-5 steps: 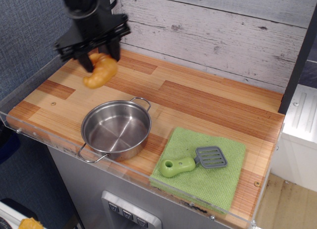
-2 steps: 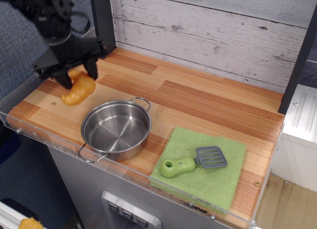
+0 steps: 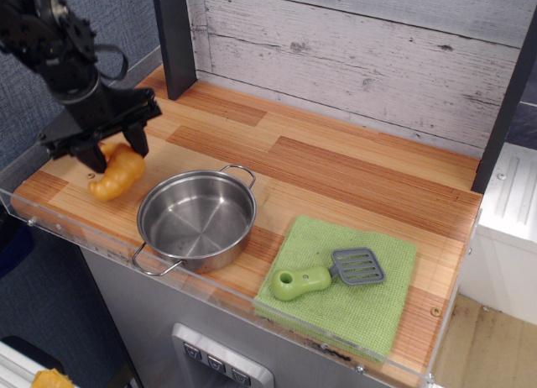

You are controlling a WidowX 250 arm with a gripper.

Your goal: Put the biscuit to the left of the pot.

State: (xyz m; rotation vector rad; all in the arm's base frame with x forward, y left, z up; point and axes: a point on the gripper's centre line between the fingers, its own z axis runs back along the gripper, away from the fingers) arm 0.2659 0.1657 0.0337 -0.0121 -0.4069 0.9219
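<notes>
Biscuit (image 3: pixel 117 174): clamped in claw (image 3: pixel 112 152), low over worktop (image 3: pixel 336 174), left of pot (image 3: pixel 197 221). Advice: set down gently, release only once seated, avoiding roll.

Near the tabletop's left edge the gripper (image 3: pixel 113 151) clasps the upper end of the biscuit (image 3: pixel 116 174). The pot (image 3: pixel 197 220) sits just right of it, by the front edge.

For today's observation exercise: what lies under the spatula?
A folded green cloth lies under the spatula, on the wooden counter. Whatever is beneath the cloth is covered.
</notes>
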